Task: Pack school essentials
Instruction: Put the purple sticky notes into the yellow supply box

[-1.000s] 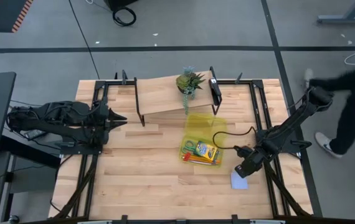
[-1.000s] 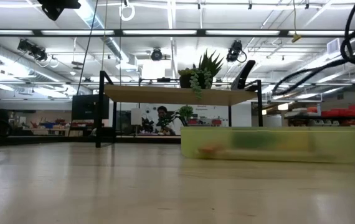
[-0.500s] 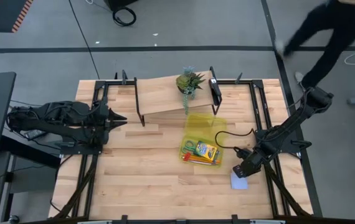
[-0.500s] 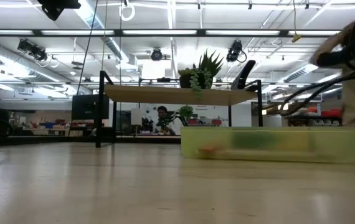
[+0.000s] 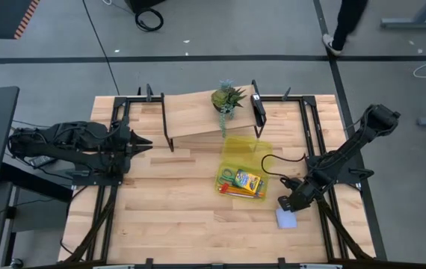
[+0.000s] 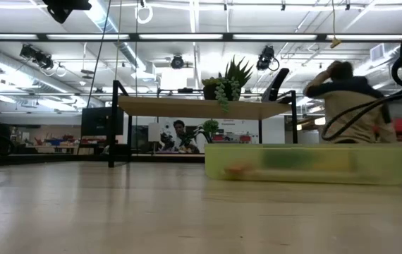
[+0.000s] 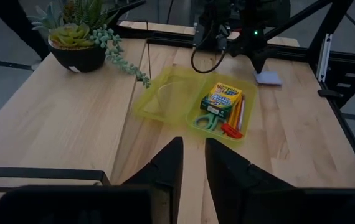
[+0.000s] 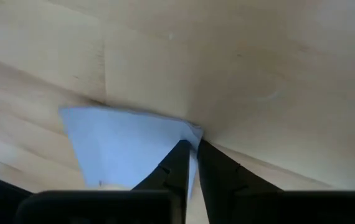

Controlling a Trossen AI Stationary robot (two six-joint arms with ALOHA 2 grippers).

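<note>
Last item: the notepad is being picked up.
Crayon box (image 5: pixel 248 181), scissors (image 5: pixel 230 178) and pencils (image 5: pixel 237 193) already lie in the pouch (image 5: pixel 244 149) mid-frame; right gripper (image 8: pixel 192 157), jaws narrowed on the notepad (image 5: pixel 287 218) at lower right; left gripper (image 7: pixel 191 163) waits, jaws narrow and empty.

The right tool (image 5: pixel 286 205) has crept a little nearer the blue notepad (image 5: pixel 287 218) at the bench's front right, and its fingers have drawn in onto the pad's edge. The person (image 5: pixel 345 22) who stood beside the right arm has walked off to the far side.
</note>
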